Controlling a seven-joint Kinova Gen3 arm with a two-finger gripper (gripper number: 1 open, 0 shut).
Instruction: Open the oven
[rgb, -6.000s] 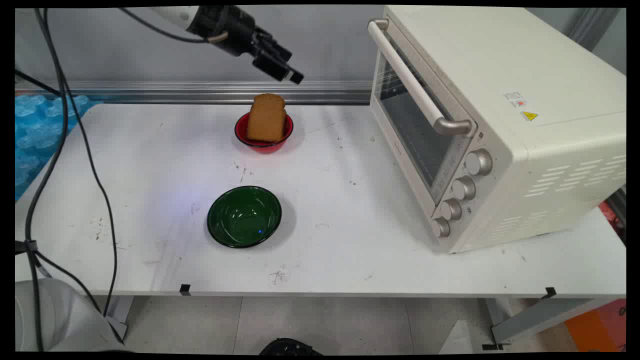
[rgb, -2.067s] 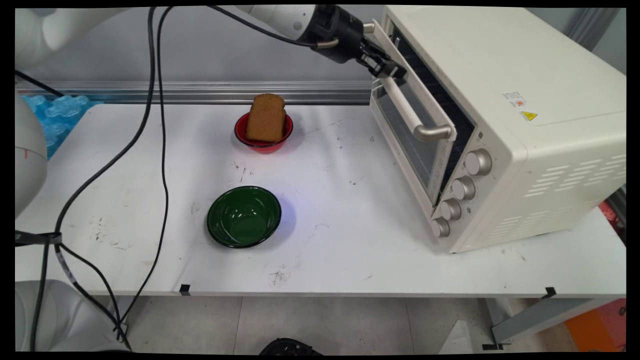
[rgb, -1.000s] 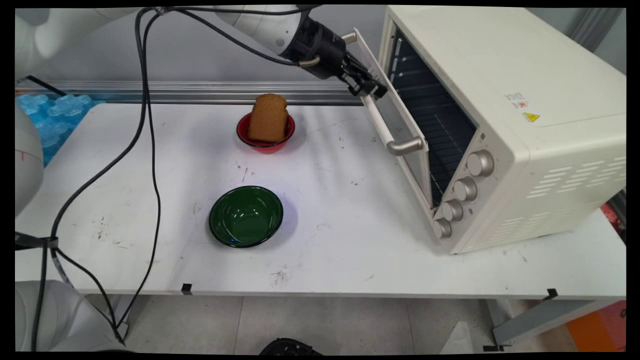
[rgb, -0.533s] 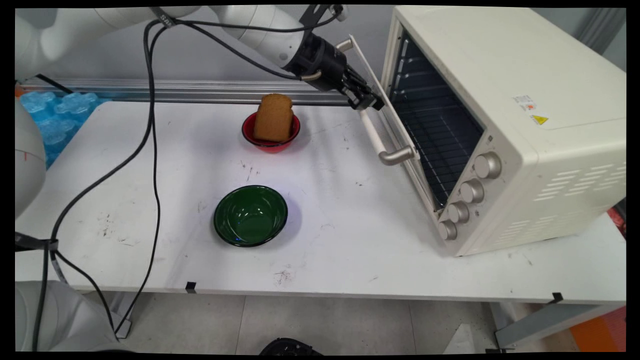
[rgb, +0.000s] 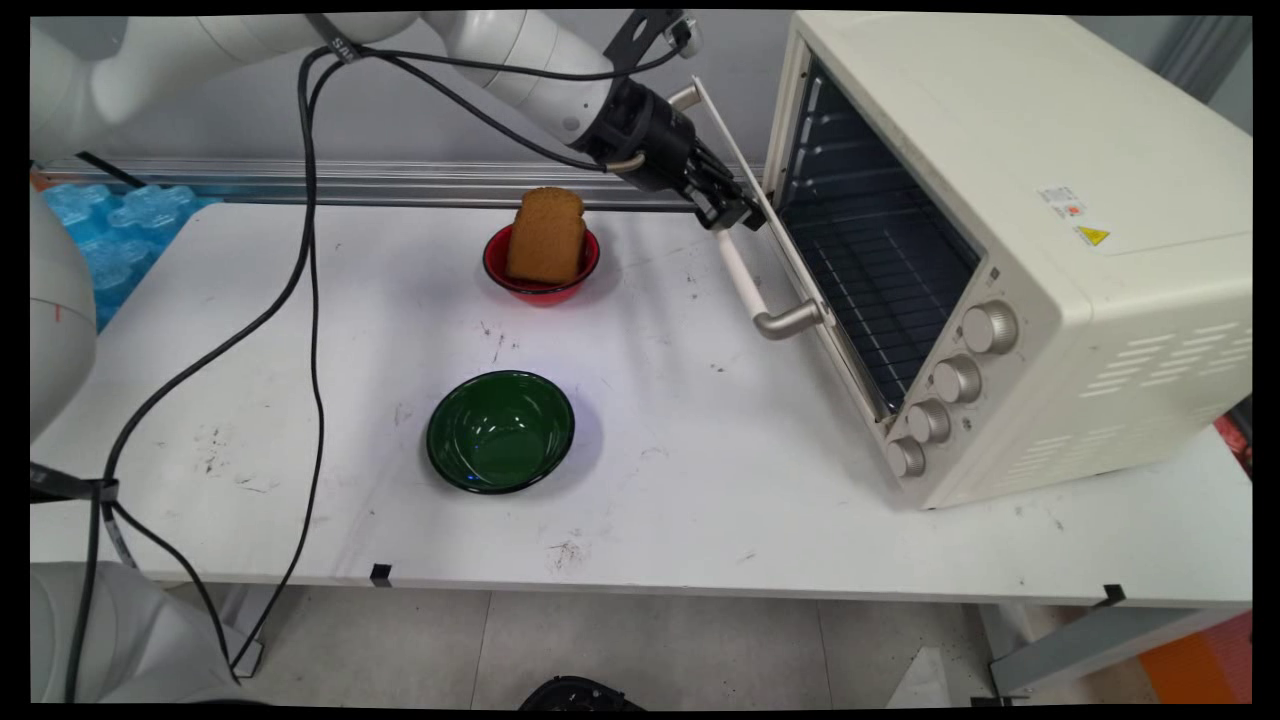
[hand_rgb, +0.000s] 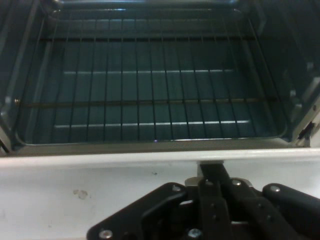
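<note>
While tool (rgb: 738, 216) is at oven door, warning sticker (rgb: 1091, 235) unreadable

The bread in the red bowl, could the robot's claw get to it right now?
Probably yes. The bread stands upright in the red bowl with nothing over it, and the claw is close by, though it is at the oven door now.

A robotics lab dressed with kitchen props: a scuffed white surface (rgb: 700, 480) on a metal frame, an aluminium rail (rgb: 400, 180) at 12 o'clock, black cables (rgb: 310, 300) dangling, blue bubble wrap (rgb: 90, 230) at 9 o'clock.
</note>
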